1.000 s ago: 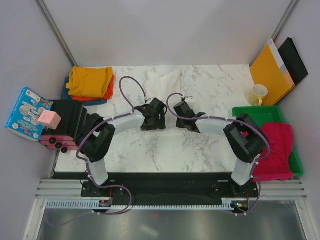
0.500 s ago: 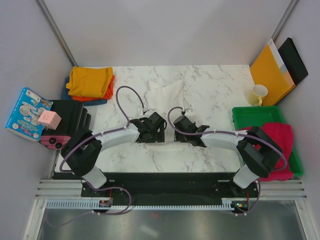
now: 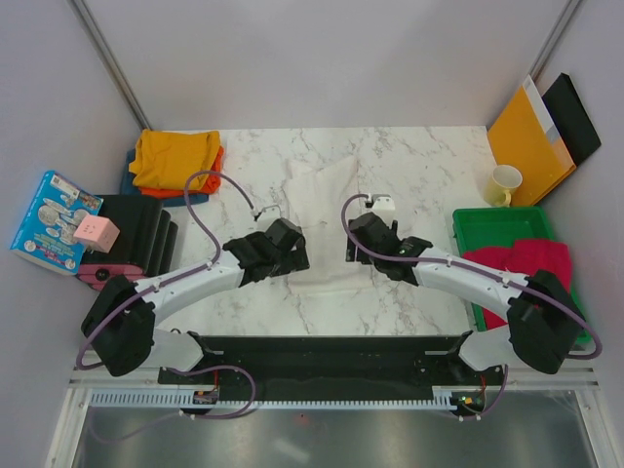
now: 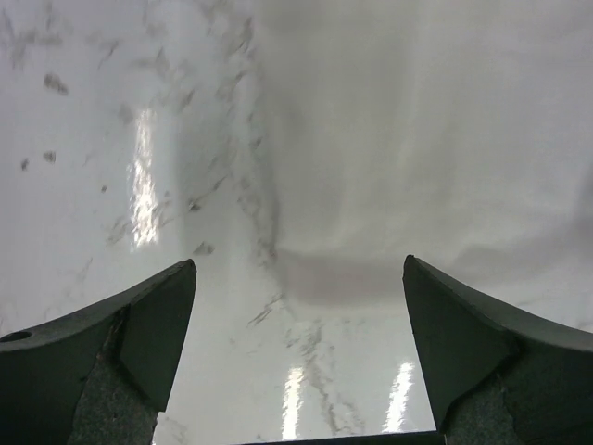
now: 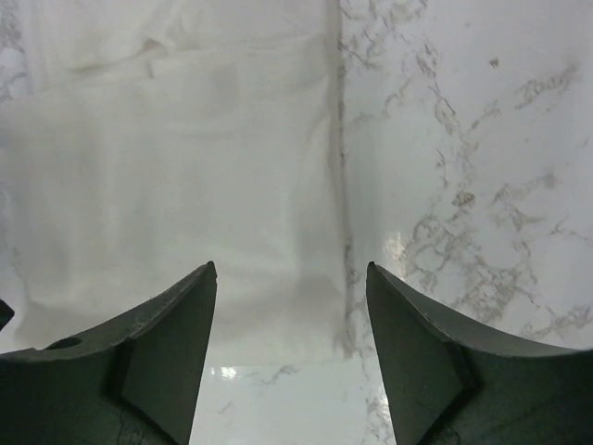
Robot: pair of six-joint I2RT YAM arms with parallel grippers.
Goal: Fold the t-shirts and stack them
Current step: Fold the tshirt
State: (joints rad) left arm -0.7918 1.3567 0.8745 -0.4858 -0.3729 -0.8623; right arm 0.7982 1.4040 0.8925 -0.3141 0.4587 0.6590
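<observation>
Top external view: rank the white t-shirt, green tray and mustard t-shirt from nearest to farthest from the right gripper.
1. white t-shirt, table centre, right at the right gripper.
2. green tray, at the right edge.
3. mustard t-shirt, far-left corner.

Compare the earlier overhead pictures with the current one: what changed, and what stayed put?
The left pincer and right pincer drew back toward the near edge and opened. The white shirt now lies flatter and reaches nearer, with neither pincer holding it. The shirt stack, crimson shirt, tray and mug stayed put.
</observation>
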